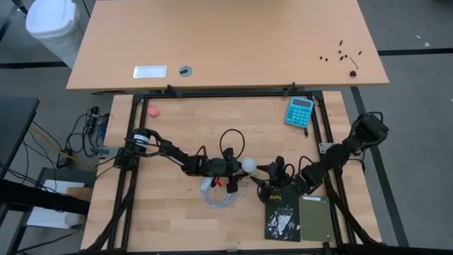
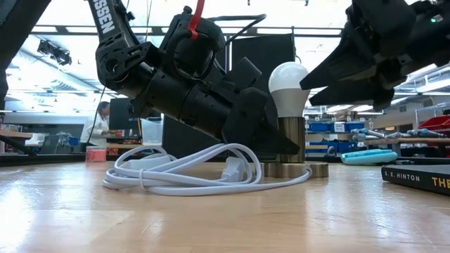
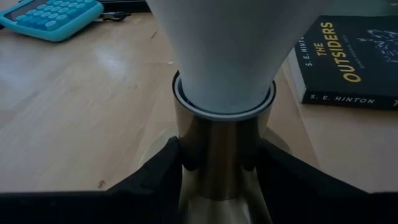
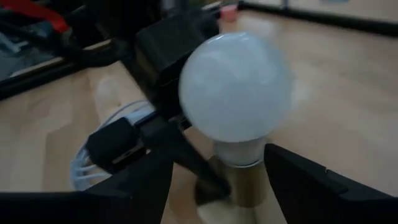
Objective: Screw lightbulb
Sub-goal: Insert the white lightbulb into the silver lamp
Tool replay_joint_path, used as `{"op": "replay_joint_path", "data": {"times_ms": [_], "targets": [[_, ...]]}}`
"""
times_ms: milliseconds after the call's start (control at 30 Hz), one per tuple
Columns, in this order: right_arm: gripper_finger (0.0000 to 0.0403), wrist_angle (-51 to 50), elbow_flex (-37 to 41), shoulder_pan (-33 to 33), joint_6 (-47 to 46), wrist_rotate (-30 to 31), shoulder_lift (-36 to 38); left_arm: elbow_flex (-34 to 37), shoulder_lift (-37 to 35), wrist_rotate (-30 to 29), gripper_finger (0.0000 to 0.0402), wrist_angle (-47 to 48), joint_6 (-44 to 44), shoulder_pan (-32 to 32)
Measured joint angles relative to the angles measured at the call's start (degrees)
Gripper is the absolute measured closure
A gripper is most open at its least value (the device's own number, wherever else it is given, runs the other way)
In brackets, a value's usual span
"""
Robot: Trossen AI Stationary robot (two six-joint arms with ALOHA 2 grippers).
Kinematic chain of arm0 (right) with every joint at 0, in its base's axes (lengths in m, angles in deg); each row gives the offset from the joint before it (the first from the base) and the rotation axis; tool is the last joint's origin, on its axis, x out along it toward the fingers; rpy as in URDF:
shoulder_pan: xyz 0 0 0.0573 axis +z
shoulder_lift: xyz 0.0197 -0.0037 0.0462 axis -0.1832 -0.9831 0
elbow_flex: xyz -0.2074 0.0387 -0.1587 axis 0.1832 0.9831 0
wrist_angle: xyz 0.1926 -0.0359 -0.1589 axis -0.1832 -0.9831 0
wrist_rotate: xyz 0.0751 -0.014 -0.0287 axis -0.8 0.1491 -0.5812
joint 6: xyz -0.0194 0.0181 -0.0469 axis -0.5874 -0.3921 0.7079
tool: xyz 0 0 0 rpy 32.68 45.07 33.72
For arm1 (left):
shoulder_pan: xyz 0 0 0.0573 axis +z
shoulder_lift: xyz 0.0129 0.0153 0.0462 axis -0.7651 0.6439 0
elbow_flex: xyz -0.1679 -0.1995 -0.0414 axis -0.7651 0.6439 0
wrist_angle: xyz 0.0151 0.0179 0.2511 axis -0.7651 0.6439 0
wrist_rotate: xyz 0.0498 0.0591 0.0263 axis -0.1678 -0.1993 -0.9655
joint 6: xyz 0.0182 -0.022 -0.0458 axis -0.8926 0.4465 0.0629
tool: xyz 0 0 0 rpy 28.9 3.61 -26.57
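Note:
The white lightbulb (image 2: 289,83) stands upright with its lower end in a silvery metal socket (image 2: 290,140). The socket's round disc base (image 2: 315,169) rests on the wooden table. My left gripper (image 3: 217,163) reaches in from the table's left and is shut on the socket's tube. My right gripper (image 4: 217,152) comes from the right, slanting down. It is open, with both fingertips close to the bulb's right side. I cannot tell whether those fingers touch the bulb. In the high view the bulb (image 1: 249,164) sits between the two grippers. My left gripper pinches the socket's upright metal tube (image 3: 217,146) between its two fingers (image 3: 163,169), just below the rim where the bulb enters. The fingers come almost level from the table's left and lie across the tube. The socket stands upright on its base on the table.
A coiled white cable (image 2: 176,172) lies on the table beside the socket, under my left arm. A black book (image 1: 283,212) and a dark green notebook (image 1: 315,218) lie near the front right. A blue calculator (image 1: 299,111) lies at the far right. A person (image 2: 95,130) stands far behind.

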Motion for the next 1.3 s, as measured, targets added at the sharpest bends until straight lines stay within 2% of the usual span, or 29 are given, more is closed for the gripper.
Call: {"op": "replay_joint_path", "data": {"times_ms": [167,333,500,667,900,1200,1300], "targets": [[0.0151,0.0,0.0,0.5,-0.2,1.8,-0.7,0.0,0.0,0.1,0.0217,0.0,0.0,0.0],[0.0155,-1.1,-3.1,2.4,-0.5,1.6,-5.5,0.0,0.0,0.1,0.0217,0.0,0.1,0.0],[0.0159,-12.8,-11.5,4.0,-2.4,4.1,-10.5,-0.1,0.0,0.1,0.0217,0.4,0.2,0.0],[0.0161,-26.3,-16.8,4.0,-11.1,9.8,-13.3,-0.1,-0.1,0.0,0.0217,0.5,0.9,0.0],[0.0161,-29.1,-16.9,3.7,-15.8,12.5,-13.3,-0.1,-0.1,0.0,0.0217,0.5,1.1,0.0],[0.0161,-29.6,-16.9,-0.2,-9.5,11.8,-13.1,-0.1,-0.1,0.0,0.0217,0.7,1.1,0.0],[0.0161,-33.9,-16.9,-0.1,-9.6,11.7,-11.7,-0.1,-0.1,0.2,0.0217,0.8,1.0,0.0]]}}
